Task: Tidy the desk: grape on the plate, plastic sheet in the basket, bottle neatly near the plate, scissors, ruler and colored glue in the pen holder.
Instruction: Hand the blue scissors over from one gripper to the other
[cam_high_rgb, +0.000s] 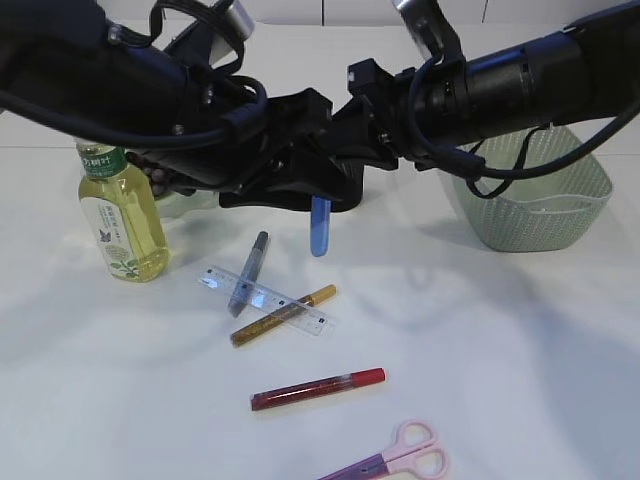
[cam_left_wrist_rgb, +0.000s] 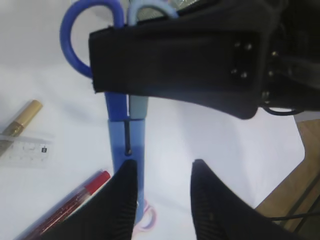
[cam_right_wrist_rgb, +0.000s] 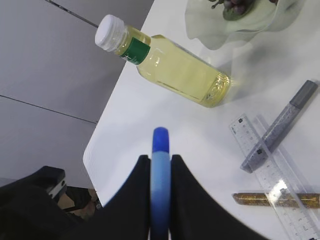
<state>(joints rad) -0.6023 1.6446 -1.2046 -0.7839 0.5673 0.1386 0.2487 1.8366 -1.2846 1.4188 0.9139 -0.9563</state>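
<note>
Two of my arms meet above the table's far middle in the exterior view, blue scissors (cam_high_rgb: 320, 226) hanging between them; my left gripper (cam_left_wrist_rgb: 161, 200) stands spread beside the blades in the left wrist view; my right gripper (cam_right_wrist_rgb: 160, 200) pinches them in the right wrist view.

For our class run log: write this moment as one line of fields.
right gripper: shut on blue scissors | left gripper: open beside them | ruler, pink scissors: on table

Behind both arms the pen holder (cam_high_rgb: 335, 195) is mostly hidden; the pink scissors (cam_high_rgb: 405, 458) run off the exterior view's lower edge.
</note>
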